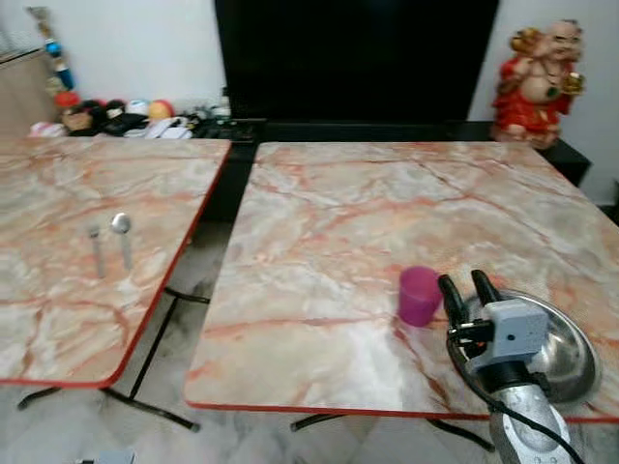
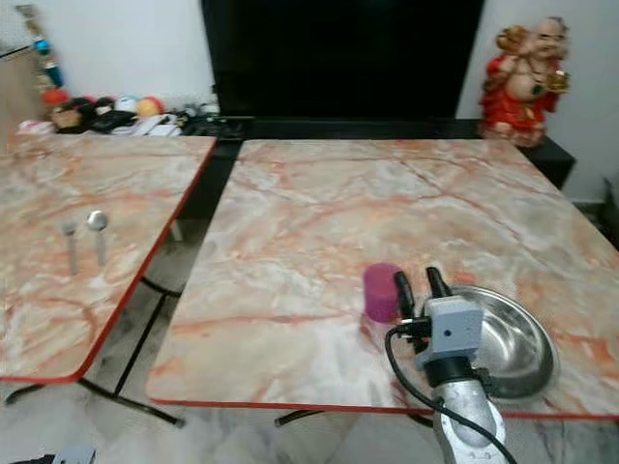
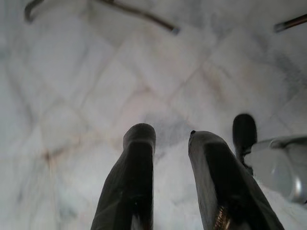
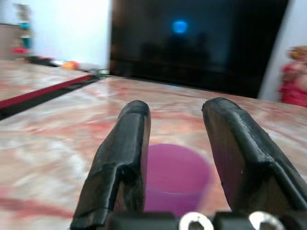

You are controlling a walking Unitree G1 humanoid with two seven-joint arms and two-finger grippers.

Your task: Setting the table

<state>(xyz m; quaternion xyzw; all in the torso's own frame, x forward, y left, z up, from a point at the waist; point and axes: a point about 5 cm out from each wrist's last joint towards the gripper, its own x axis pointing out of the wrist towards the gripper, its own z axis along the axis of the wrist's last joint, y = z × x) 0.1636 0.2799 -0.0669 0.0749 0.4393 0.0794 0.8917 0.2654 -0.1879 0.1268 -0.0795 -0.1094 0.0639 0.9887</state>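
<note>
Magenta plastic cup (image 1: 419, 295), squat and cylindrical, stands on the glossy pink-veined marble counter (image 1: 338, 232), just beside a round shiny steel plate (image 1: 566, 353). Right claw (image 1: 468, 288) hovers spread in front of the cup. Left claw (image 3: 170, 139) hangs spread above pale marbled floor (image 3: 96, 86). Metal spoon (image 1: 122, 232) and fork (image 1: 96, 247) lie on the neighbouring counter.

Home living/dining room: large TV (image 1: 356, 58) on low cabinet, marble-pattern benches (image 1: 387, 232), red figurine (image 1: 537, 82), toys (image 1: 116, 114).
</note>
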